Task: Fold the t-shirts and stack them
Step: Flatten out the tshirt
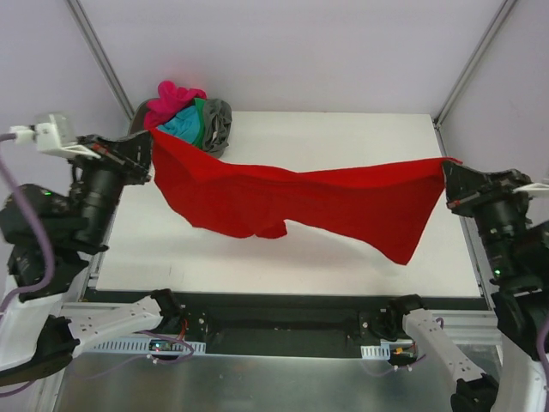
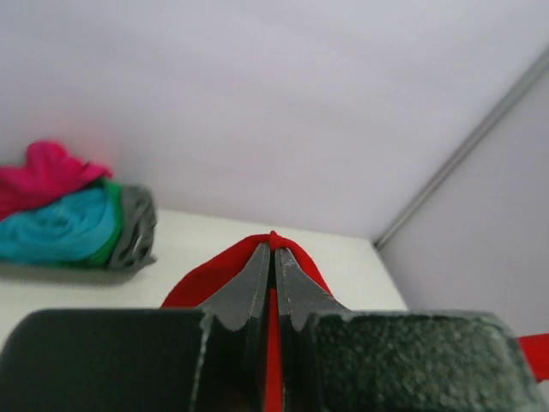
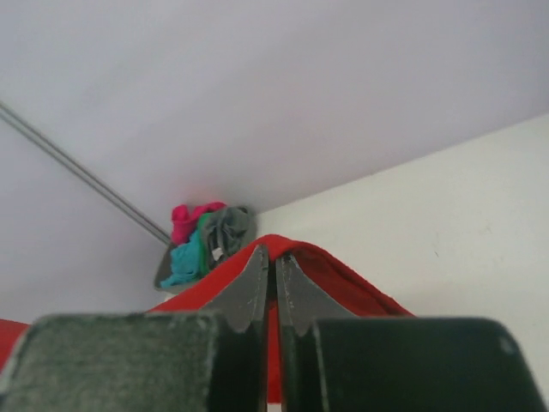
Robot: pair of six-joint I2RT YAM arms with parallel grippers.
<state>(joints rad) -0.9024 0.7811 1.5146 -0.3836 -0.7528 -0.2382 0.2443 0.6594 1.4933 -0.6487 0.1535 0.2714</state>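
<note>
The bright red t-shirt (image 1: 292, 202) hangs stretched in the air above the white table, held at both ends. My left gripper (image 1: 151, 137) is shut on its left end; the wrist view shows red cloth (image 2: 296, 262) pinched between the closed fingers (image 2: 253, 283). My right gripper (image 1: 446, 167) is shut on its right end; red cloth (image 3: 343, 279) drapes over the closed fingers (image 3: 250, 287) there. The middle of the shirt sags toward the table. A pile of magenta-pink (image 1: 171, 96), teal-blue (image 1: 182, 126), green and grey (image 1: 219, 120) t-shirts sits at the back left.
The pile lies in a grey tray (image 3: 163, 273) at the table's back left corner. The white table (image 1: 343, 249) has a dark front edge. Frame posts stand at the back corners. Walls close in left and right.
</note>
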